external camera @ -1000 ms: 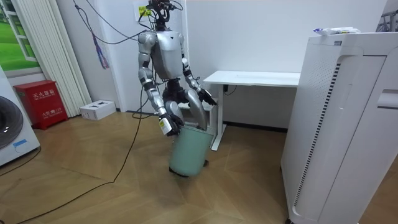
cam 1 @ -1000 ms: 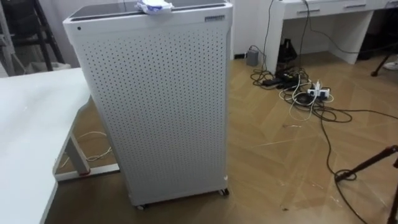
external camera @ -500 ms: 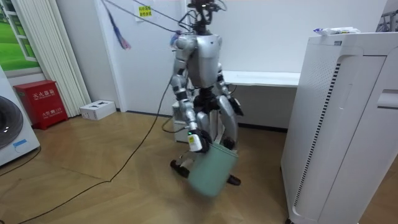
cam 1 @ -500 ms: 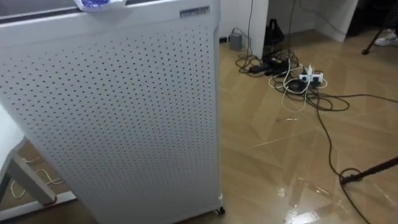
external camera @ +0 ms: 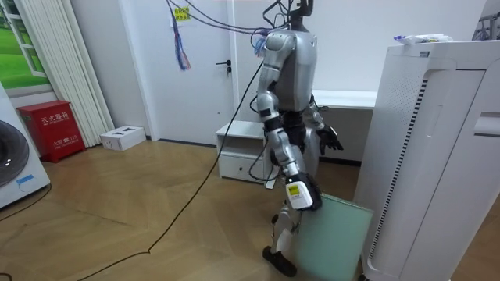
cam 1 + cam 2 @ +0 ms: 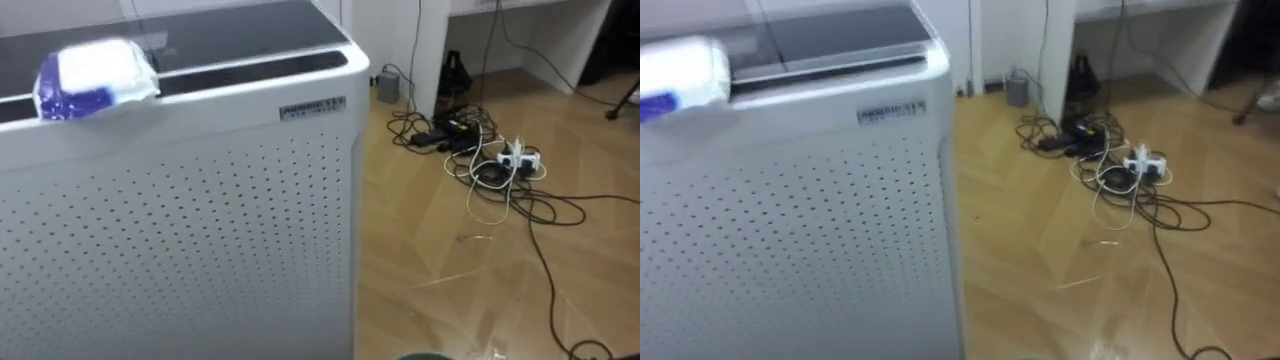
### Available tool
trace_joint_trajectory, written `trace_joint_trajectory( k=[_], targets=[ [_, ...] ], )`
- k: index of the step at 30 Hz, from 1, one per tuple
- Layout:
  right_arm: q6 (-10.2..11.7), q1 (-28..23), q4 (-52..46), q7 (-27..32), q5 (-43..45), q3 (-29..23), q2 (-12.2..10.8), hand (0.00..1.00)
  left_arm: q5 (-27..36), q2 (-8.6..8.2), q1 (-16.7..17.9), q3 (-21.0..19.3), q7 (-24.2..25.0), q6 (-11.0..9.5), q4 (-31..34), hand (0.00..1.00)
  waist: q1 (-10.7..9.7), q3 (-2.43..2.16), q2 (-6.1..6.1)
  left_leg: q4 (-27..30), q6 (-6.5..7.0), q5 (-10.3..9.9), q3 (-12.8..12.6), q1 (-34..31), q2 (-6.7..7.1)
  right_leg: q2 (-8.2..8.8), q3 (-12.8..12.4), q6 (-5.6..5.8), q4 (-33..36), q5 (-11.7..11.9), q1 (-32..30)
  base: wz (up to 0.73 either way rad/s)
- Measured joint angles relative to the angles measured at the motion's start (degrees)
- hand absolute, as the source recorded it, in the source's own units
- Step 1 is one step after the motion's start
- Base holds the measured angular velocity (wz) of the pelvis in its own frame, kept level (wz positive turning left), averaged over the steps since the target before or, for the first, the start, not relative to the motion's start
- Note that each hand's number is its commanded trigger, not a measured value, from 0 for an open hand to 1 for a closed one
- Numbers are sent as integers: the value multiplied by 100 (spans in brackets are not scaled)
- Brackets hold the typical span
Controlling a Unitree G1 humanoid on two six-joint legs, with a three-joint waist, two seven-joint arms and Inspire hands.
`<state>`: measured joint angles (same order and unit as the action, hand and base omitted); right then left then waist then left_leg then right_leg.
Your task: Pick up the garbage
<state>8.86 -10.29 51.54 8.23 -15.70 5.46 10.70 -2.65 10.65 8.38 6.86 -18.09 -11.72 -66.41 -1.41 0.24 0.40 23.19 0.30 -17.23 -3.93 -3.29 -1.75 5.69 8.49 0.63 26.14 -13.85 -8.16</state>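
Garbage packet on top of the air purifier, with the robot close beside it and a bin at its side.

A white-and-blue garbage packet (image 6: 95, 78) is seen at 10 o'clock in the eye view, lying on the front top edge of the white perforated air purifier (image 6: 200, 230) and touched by neither hand. In the room view the robot is placed at the purifier's 9 o'clock. A pale green bin (image 5: 332, 238) is hung low between its legs and the purifier's side. The right hand (image 5: 298, 197) is set at the bin's rim and is closed on it. The left hand (image 5: 328, 142) is held at hip height and seems relaxed, holding nothing. Tangled cables (image 6: 490, 165) are spread on the wooden floor at 2 o'clock.
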Motion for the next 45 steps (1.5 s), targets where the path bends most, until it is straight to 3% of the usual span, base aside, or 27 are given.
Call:
trace_joint_trajectory(
  k=[3,7,9,12,15,19,23,27,34,37,45],
  targets=[
    [58,77,139,141,1,-45,20,100,25,-5,23,7,-49,-1,20,0,8,15,-3,-252,-74,43,10,117,-64,-124,120,-4,-331,-3,219,28],
    [55,126,155,114,-68,-37,25,100,83,1,37,2,-213,-16,83,0,45,20,-46,-497,-103,64,27,256,-62,-147,123,8,-426,4,285,3],
    [56,121,159,22,41,-31,-10,100,44,2,82,-132,-344,-147,275,0,50,45,-127,-600,-107,82,105,365,-56,-167,141,32,-570,19,449,12],
    [110,126,157,-35,63,-26,-28,100,-108,9,57,-448,-631,-341,609,0,132,46,-223,-595,-105,83,152,390,-56,-175,184,47,-670,29,544,12],
    [174,133,151,-62,81,-25,-15,100,-194,15,79,-660,-1047,-512,1209,0,204,51,-246,-607,-104,84,270,389,-54,-182,280,60,-806,73,648,15],
    [226,139,152,-132,177,-43,-11,100,-222,23,84,-677,-1537,-712,1604,0,243,51,-231,-610,-100,87,379,425,-48,-193,366,69,-935,85,810,21],
    [271,139,151,-197,150,-46,0,100,-566,31,89,-678,-1955,-848,1918,0,330,54,-193,-592,-113,94,528,374,-59,-194,653,56,-1079,118,950,27],
    [281,149,89,-197,156,-49,29,100,-697,156,74,-677,-2342,-958,2278,0,313,30,-204,-552,-136,140,606,251,-56,-164,936,56,-1147,118,1023,38],
    [296,214,131,-220,168,-48,52,100,-886,198,75,-678,-2836,-1118,2604,0,312,17,-172,-533,-140,153,697,281,-32,-155,1129,57,-1248,118,1201,15],
    [296,217,131,-224,185,-50,53,100,-891,199,59,-678,-3013,-1282,2724,0,315,18,-155,-532,-146,171,757,274,-9,-146,1173,60,-1257,116,1224,8],
    [296,219,52,-205,226,-51,65,100,-898,241,73,-680,-3396,-1378,3379,0,355,24,-145,-572,-133,232,895,246,62,-95,1260,81,-1262,104,1238,9]
  ],
)
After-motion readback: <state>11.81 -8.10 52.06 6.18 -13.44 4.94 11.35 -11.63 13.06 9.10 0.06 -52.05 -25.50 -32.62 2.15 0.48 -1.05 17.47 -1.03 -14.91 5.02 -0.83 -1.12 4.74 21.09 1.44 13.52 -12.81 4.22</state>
